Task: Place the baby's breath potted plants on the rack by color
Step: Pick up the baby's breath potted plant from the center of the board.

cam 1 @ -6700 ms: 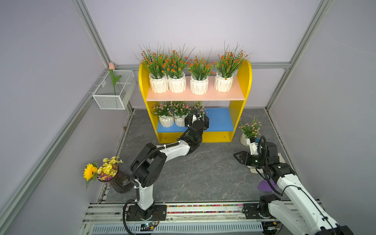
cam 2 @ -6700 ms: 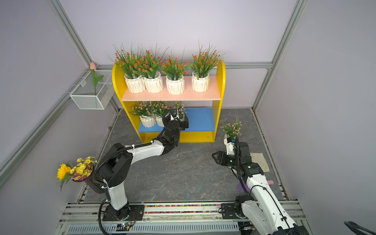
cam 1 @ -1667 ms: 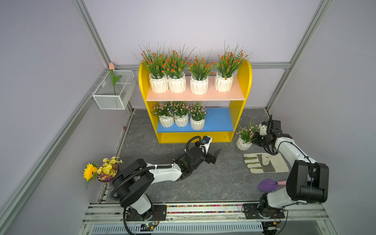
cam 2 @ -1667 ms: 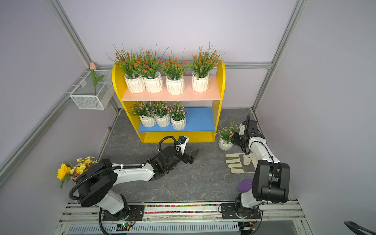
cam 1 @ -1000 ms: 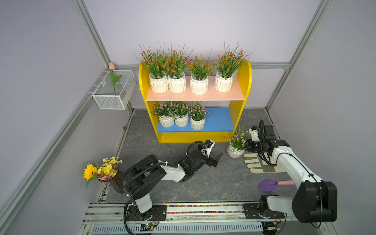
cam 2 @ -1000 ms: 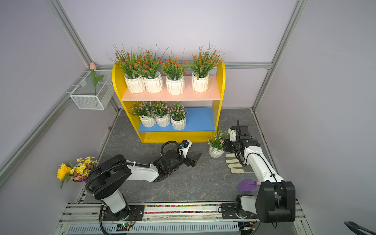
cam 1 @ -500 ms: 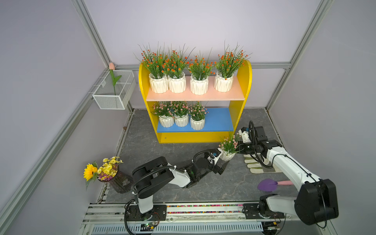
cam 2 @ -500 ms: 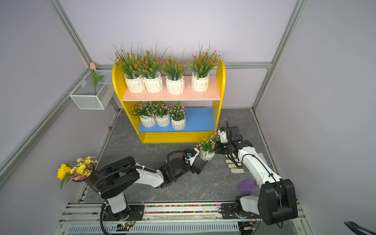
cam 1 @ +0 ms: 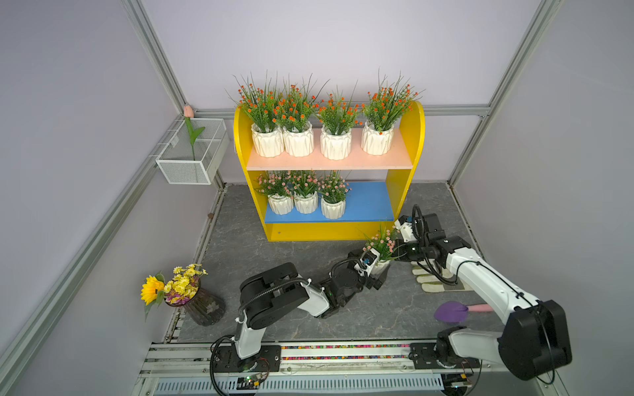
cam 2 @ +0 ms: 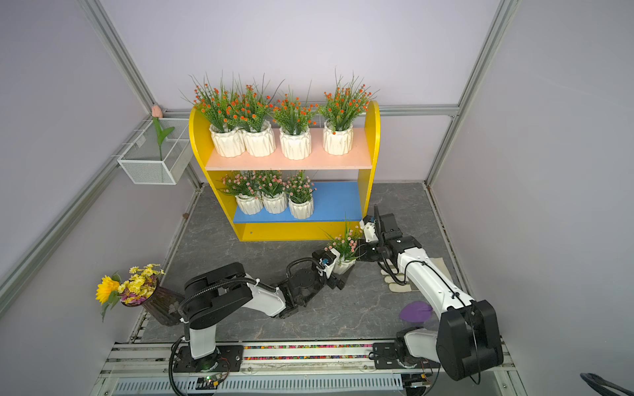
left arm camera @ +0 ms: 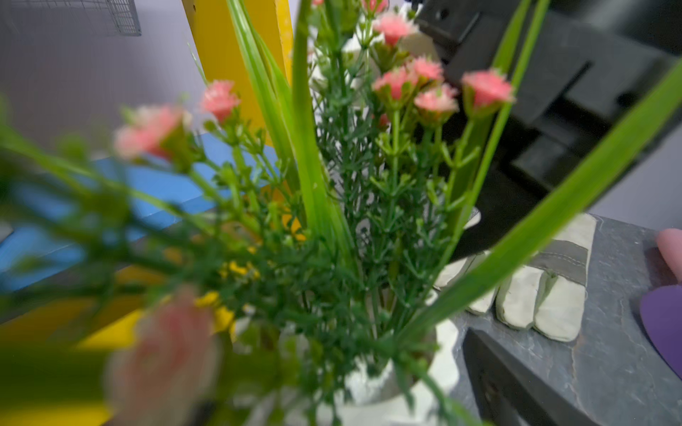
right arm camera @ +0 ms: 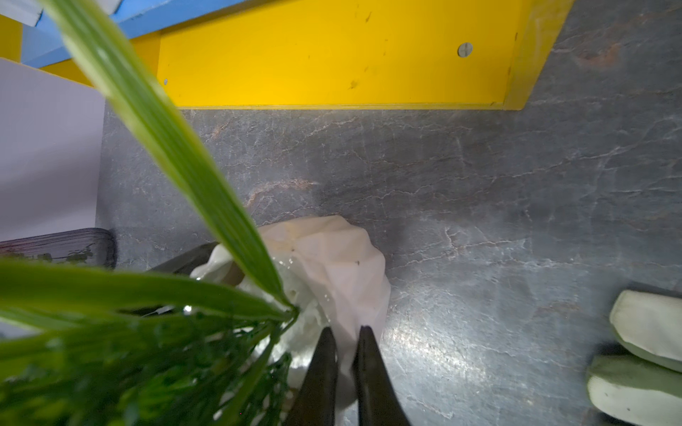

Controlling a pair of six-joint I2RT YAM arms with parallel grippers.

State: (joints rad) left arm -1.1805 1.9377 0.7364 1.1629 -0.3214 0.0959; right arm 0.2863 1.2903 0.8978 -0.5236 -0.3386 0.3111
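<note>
The rack (cam 1: 410, 137) (cam 2: 372, 137) holds several orange baby's breath potted plants (cam 1: 334, 132) on its peach upper board. Three pink ones (cam 1: 305, 193) stand at the left of the blue lower board. In front of the rack's right end, another pink plant (cam 1: 381, 241) (cam 2: 344, 244) tilts low over the floor. My right gripper (cam 1: 400, 252) (right arm camera: 345, 330) is shut on the rim of its white pot (right arm camera: 332, 265). My left gripper (cam 1: 377, 271) (cam 2: 339, 271) is open with a finger (left arm camera: 498, 380) beside that pot (left arm camera: 406, 404). Foliage hides its other finger.
A pale work glove (cam 1: 435, 279) and a purple trowel (cam 1: 451, 311) lie on the floor by the right arm. A dark vase with a sunflower bouquet (cam 1: 178, 288) stands front left. A white wire basket (cam 1: 192, 154) with a tulip hangs on the left wall.
My right arm has carried the pink plant left, away from the wall. My left arm has swung right, and its open jaws now stand at the pot.
</note>
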